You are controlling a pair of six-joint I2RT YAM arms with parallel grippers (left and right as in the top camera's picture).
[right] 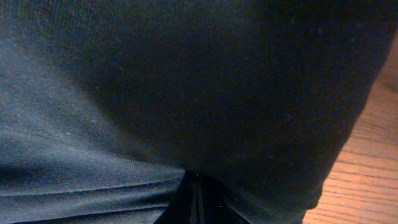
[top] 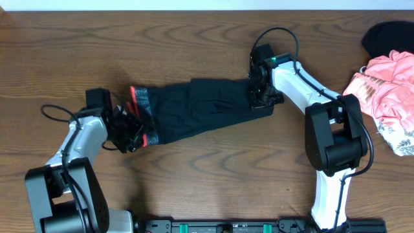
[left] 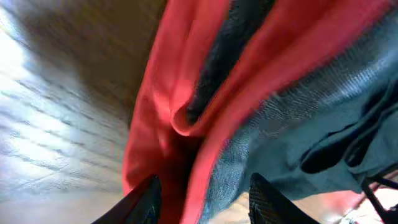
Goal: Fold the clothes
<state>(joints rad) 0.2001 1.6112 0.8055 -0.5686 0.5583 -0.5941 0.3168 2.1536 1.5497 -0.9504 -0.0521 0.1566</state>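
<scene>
Overhead: leggings mid-table in one short band, legs seemingly doubled once. Waistband by left gripper, right gripper at the other end.
Left wrist: fingers parted astride the coral edge.
Right wrist: fingers clamped on black cloth.
Judged: first fold in, more left.

1. Brown wood-grain table.
2. Black leggings lie on it, stretched from left claw to right claw. Coral-edged waistband is at the left claw, leg ends at the right.
3. Pink ruffled garment sits well out past the right claw, at the table edge.
4. White floral cloth touches the pink garment's near side.
5. Dark cloth lies just beyond the pink garment.
</scene>
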